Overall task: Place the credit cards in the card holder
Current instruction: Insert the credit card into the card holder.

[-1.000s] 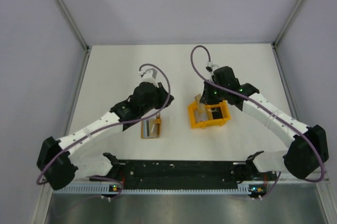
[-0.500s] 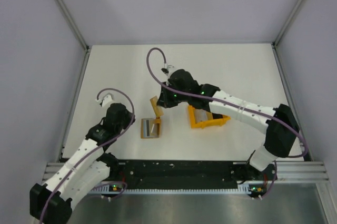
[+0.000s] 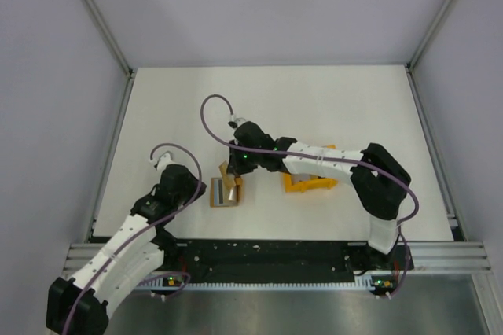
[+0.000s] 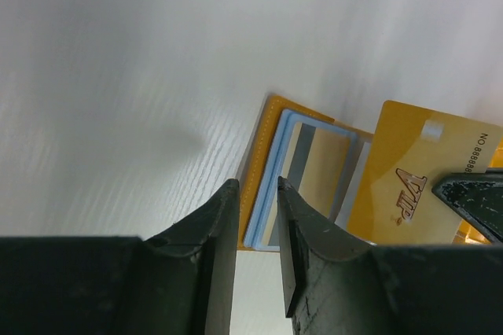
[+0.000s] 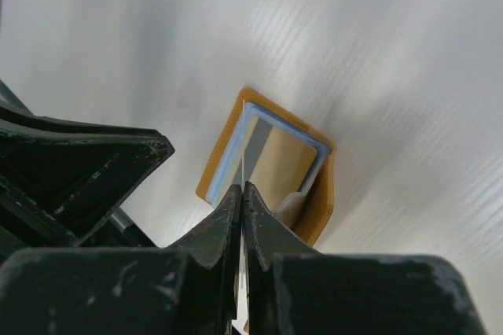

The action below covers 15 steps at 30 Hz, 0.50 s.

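A white surface (image 3: 330, 99) lies inside pale walls, seen from above. The right arm (image 3: 330, 163) reaches from its base at the near right across to the middle of the surface. The left arm (image 3: 134, 237) bends up from the near left corner and ends just left of the middle. An orange rack (image 3: 306, 185) sits on the surface under the right arm's forearm. A small orange wallet (image 3: 220, 196) lies open and flat on the surface left of the rack and apart from it, between the two arm ends. A blue card (image 5: 226, 154) lies in the wallet, with a shiny grey card (image 4: 314, 166) on top of it. A gold card (image 4: 405, 185) marked VIP is tilted in the air over the wallet's far side. The right tool (image 5: 243, 187) has its fingers pressed together, pinching the gold card by one edge above the wallet. The left tool (image 4: 256, 185) hovers just beside the wallet's left edge, its fingers a little apart with nothing between them.
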Available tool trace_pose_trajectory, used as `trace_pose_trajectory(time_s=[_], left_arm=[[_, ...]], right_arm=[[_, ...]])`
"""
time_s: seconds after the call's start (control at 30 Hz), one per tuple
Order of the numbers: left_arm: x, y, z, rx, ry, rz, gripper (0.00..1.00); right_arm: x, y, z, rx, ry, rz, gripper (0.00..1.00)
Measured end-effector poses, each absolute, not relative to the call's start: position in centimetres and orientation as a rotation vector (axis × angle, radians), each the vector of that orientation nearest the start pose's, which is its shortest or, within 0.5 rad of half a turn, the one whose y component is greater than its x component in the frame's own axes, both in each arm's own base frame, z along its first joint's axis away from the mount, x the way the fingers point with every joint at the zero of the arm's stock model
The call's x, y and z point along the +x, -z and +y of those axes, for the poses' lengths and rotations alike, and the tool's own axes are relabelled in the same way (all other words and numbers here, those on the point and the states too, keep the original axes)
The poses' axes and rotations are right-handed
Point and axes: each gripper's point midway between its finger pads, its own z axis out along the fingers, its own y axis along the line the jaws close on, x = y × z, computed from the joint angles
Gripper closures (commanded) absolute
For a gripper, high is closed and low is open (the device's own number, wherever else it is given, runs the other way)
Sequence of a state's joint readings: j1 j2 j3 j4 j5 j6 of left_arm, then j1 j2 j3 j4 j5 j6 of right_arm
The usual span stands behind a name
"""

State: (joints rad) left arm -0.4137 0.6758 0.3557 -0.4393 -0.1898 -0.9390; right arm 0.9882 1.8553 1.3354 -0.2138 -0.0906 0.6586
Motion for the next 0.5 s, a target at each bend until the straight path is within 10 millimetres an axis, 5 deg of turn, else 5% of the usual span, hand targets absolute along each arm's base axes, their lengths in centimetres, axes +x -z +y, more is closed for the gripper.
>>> trace_pose_trajectory(time_s=[0.27,0.5], left_arm=[[21.2,-5.8,-11.2,-0.626,0.583,2.258,0.36],[21.1,-5.4,-12.8,-0.576,0.678,2.283,0.37]], right_arm=[[22.5,-6.7,40.1,-0.451,-0.772,2.521,1.0],[22.4,-5.8,39.2,-0.425,-0.789,2.522,1.0]])
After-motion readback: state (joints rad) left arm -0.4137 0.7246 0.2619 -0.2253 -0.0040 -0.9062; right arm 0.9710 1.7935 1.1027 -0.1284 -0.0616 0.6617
